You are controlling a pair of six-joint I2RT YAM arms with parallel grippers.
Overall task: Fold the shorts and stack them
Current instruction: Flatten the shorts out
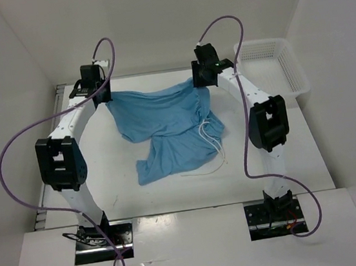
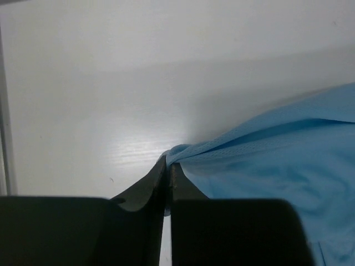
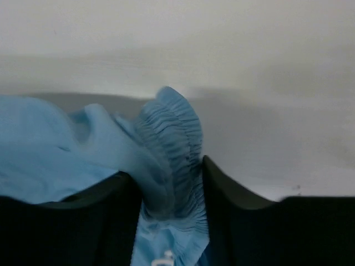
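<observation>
Left gripper (image 2: 168, 169): one, jaws pinched tight on a thin corner of the shorts (image 1: 163, 118). Right gripper (image 3: 169, 177): one, clamped on the gathered waistband (image 3: 178, 138). Shorts: one pair, stretched between both grippers near the worktop's far edge, probably to spread them flat for folding; legs trail toward the centre. Cord (image 1: 213, 143): one, loose. Basket (image 1: 296, 72): one, far-right corner.

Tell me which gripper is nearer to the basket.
Right. The right gripper grips the shorts a little to the left of the basket; the left gripper holds their other end, much farther to the left.
</observation>
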